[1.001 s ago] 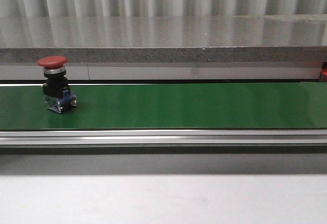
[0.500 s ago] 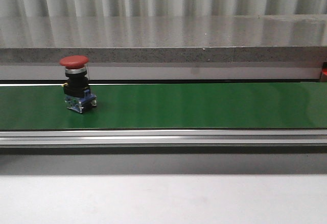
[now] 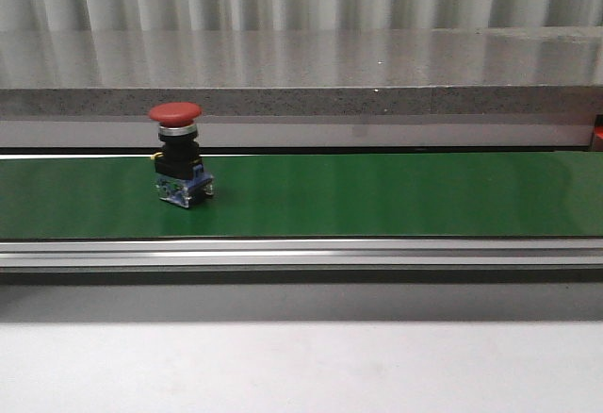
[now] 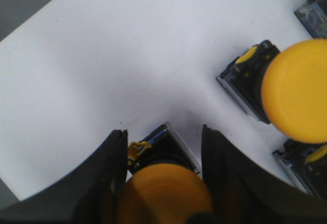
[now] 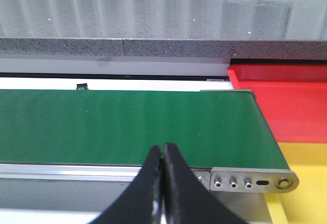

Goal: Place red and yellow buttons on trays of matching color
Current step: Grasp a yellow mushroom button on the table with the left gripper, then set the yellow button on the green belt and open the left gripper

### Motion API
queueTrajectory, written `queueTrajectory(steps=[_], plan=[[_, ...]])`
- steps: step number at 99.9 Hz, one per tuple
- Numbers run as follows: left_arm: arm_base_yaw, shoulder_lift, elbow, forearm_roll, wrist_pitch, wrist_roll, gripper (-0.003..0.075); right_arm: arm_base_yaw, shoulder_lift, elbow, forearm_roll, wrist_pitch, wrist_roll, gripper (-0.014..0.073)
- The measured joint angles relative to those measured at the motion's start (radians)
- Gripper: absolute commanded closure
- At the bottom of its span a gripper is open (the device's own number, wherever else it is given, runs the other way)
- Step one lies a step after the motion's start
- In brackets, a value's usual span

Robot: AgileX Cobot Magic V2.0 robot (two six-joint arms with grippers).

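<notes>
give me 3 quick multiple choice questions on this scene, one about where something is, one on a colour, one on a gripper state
1. Where does the red button stand?
A. on the green belt
B. on the red tray
C. in the right gripper

2. What colour is the cap of the button between the left gripper fingers?
A. red
B. yellow
C. green

3. How is the right gripper?
A. open wide
B. shut on a button
C. shut, holding nothing

Answers:
1 A, it stands upright on the belt's left part in the front view.
2 B, the yellow button fills the gap in the left wrist view.
3 C, its fingertips meet with nothing between them.
</notes>
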Motion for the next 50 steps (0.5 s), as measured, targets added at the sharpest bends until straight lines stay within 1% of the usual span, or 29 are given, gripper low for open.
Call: queueTrajectory(steps=[21, 39, 50], plan=[[0.000, -0.033, 0.000, 0.000, 0.051, 0.010, 0.0740, 0.000, 0.000, 0.000, 0.000, 0.000, 0.000, 0.0661], [-0.013, -0.167, 0.000, 0.000, 0.087, 0.025, 0.0740, 0.000, 0.000, 0.000, 0.000, 0.000, 0.000, 0.0661], [-0.062, -0.270, 0.000, 0.000, 0.116, 0.045, 0.0740, 0.000, 0.000, 0.000, 0.000, 0.000, 0.000, 0.0661]])
